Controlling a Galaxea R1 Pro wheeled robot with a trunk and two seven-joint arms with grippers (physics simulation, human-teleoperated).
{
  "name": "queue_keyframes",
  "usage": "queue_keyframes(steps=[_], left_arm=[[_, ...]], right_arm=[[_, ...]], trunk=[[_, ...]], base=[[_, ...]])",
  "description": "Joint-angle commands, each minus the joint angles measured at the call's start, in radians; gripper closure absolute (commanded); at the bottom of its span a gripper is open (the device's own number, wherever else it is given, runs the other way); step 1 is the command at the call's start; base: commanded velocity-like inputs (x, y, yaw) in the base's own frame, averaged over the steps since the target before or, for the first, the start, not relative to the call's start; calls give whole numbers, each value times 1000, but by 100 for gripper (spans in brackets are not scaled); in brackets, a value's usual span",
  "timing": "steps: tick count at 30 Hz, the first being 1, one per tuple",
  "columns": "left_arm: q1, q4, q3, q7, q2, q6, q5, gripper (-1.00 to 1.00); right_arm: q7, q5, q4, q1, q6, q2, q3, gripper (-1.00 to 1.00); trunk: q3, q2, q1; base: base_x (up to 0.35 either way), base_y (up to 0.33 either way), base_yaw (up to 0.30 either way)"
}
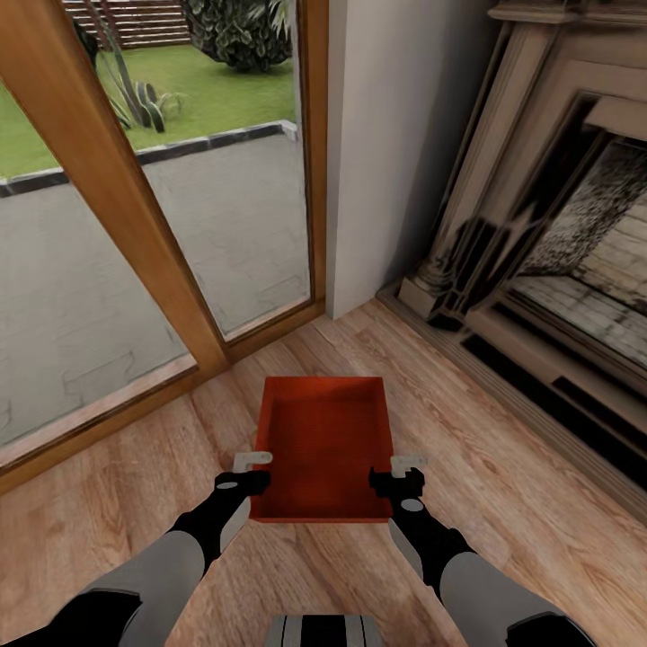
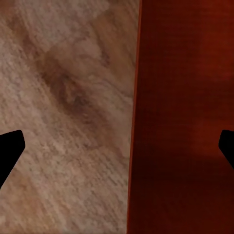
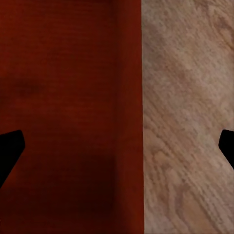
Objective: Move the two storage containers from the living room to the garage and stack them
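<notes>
Got my left gripper (image 1: 254, 471) and right gripper (image 1: 395, 472) both wide, straddling the side walls of the storage container (image 1: 322, 445) on the living-room wood floor (image 1: 503, 503) by the fireplace (image 1: 548, 261), so next I'd pinch and lift.

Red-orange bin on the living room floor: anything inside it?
Nothing visible inside the storage container: the head view shows its bare red bottom. It rests on the pale wood plank floor; the floor under it is hidden.

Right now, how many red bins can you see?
1. The bin sits on the wood floor between both end effectors, near the fireplace. A second may be out of view.
</notes>
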Motion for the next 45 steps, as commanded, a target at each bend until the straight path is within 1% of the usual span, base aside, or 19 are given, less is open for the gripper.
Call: queue_keyframes(steps=[1, 14, 19, 30, 45], left_arm=[[0, -2, -5, 5, 0, 6, 5, -100], [0, -2, -4, 6, 1, 5, 5, -100], [0, -2, -4, 6, 2, 5, 5, -100], [0, -2, -4, 6, 2, 5, 5, -100], [0, -2, -3, 6, 1, 5, 5, -100]], right_arm=[[-6, -7, 1, -1, -3, 0, 8, -100], [-6, -12, 3, -1, -3, 0, 8, -100], [-7, -10, 26, -1, -4, 0, 6, -100], [-7, -8, 35, -1, -5, 0, 6, -100], [-6, -5, 35, -1, -5, 0, 6, -100]], trunk=[[-1, 0, 0], [-1, 0, 0], [-1, 0, 0], [-35, -77, 42], [-35, -77, 42]], base=[[0, 0, 0], [0, 0, 0], [0, 0, 0], [0, 0, 0], [0, 0, 0]])
